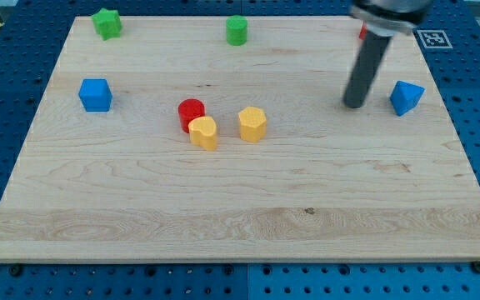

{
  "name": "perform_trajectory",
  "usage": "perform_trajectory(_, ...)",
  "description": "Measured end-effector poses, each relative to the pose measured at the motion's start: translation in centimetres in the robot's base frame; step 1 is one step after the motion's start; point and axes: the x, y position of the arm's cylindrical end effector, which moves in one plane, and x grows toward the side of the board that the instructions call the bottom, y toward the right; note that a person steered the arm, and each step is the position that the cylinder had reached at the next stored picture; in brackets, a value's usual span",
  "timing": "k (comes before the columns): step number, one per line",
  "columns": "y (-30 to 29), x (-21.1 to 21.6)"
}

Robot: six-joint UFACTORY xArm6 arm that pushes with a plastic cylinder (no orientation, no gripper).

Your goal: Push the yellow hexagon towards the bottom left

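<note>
Because the yellow hexagon [252, 123] lies well to the view's left and slightly below the bare rod's tip [354, 105], which grasps nothing, the arm likely must approach from the hexagon's upper right.

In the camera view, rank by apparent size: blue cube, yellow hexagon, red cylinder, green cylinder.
1. blue cube
2. yellow hexagon, close to the cube, so that order is unsure
3. red cylinder, partly hidden by the yellow heart-like block
4. green cylinder, though it sits farther up the board, which may shrink it
</note>
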Motion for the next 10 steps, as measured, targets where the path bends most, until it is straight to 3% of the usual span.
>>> perform_trajectory(1, -2.5, 0.0)
perform_trajectory(4, -2.6, 0.0)
perform_trajectory(5, -7.1, 0.4)
perform_trajectory(6, -13.0, 1.7)
perform_trajectory(10, -14.2, 9.4)
